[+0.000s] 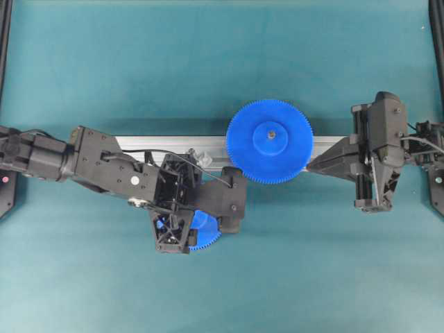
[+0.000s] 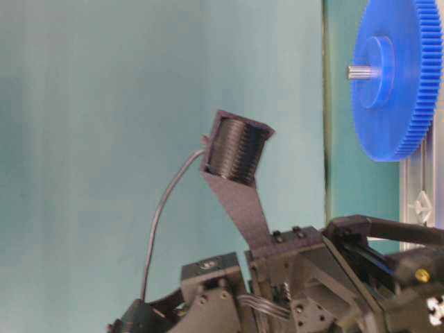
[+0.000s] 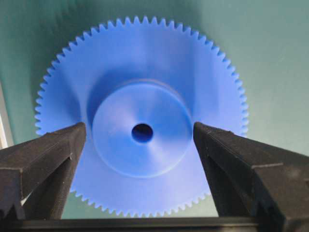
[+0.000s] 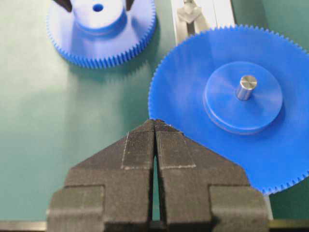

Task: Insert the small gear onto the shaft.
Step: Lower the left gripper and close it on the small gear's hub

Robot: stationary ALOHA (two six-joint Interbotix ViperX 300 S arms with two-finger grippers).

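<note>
Nearby, wide gear on rail.

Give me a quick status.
Left end effector open, straddling small gear hub. Right end effector shut, empty. Gear flat on mat, not gripped. Nothing blocking.

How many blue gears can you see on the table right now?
2. The wider gear sits on a pin over the silver rail. The small gear lies flat on the mat beside the rail, between the open left end effector's fingers.
</note>
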